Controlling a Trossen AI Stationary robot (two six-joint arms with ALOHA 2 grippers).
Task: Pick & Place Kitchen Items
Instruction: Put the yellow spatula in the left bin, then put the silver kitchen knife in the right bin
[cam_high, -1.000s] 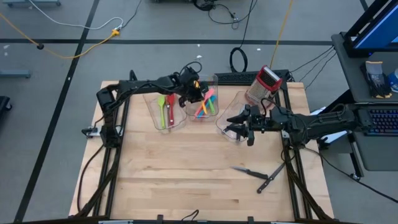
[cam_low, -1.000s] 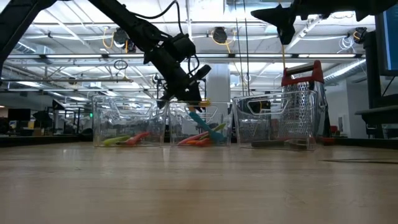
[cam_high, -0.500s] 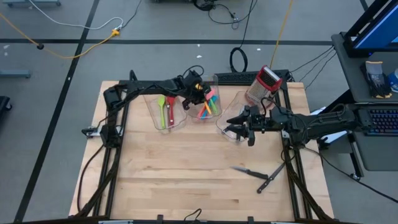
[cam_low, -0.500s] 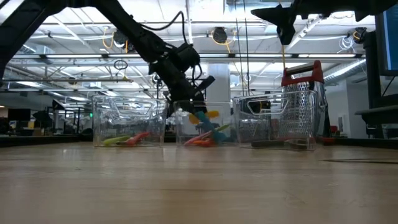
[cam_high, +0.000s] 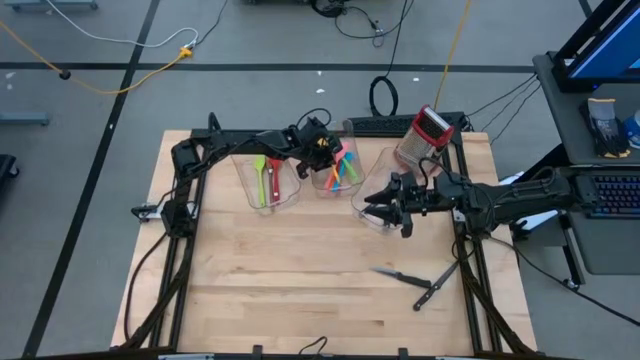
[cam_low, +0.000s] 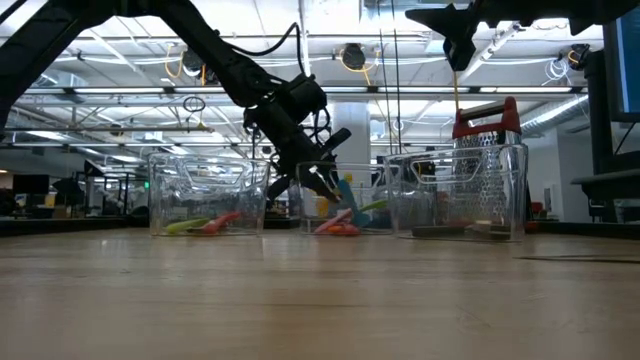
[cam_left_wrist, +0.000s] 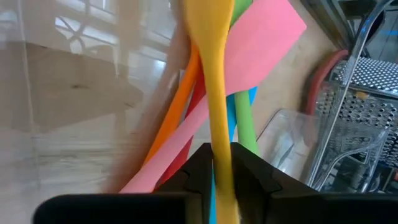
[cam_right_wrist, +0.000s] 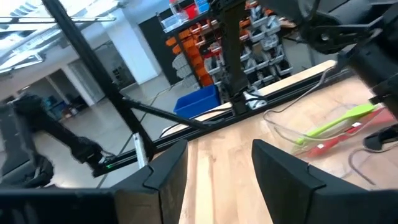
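Currently, the left gripper (cam_high: 325, 152) sits inside the middle clear bin (cam_high: 345, 186), with its fingers (cam_left_wrist: 249, 177) set narrowly on either side of the handle of a yellow spatula (cam_left_wrist: 214, 93). The wrist view shows the handle running between the two fingers; whether they still press on it cannot be told. Beneath the yellow spatula, in the same bin, lie a pink spatula (cam_left_wrist: 249, 56), an orange utensil (cam_left_wrist: 177, 118), a green utensil (cam_left_wrist: 244, 127) and a blue one (cam_left_wrist: 231, 124).

The left bin (cam_high: 262, 203) holds a green spoon (cam_high: 260, 170) and a red utensil (cam_high: 274, 172).

The right gripper (cam_high: 385, 200) hangs above the right bin (cam_high: 362, 215), jaws apart and holding nothing. A red-topped box grater (cam_high: 425, 135) stands just behind that bin.

Two black-handled knives (cam_high: 415, 282) lie on the bare counter (cam_high: 290, 290), well apart from the bins, toward the right front.
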